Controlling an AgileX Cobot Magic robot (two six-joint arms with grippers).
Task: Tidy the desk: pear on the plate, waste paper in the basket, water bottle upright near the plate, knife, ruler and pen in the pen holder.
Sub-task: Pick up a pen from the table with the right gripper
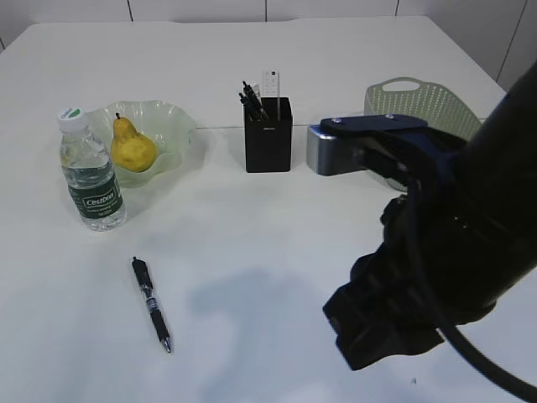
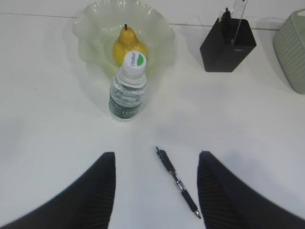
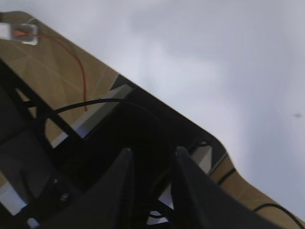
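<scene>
One pen (image 2: 177,182) lies loose on the table (image 2: 57,119) between the spread, empty fingers of the left gripper (image 2: 156,191), while the right gripper (image 3: 150,186) holds nothing, jaws narrowly parted.

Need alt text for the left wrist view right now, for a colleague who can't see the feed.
The left pincer hangs open above a black pen lying on the white table, one finger on each side of it. Beyond stands an upright water bottle in front of a pale green plate holding a yellow pear; a black pen holder sits upper right.
</scene>
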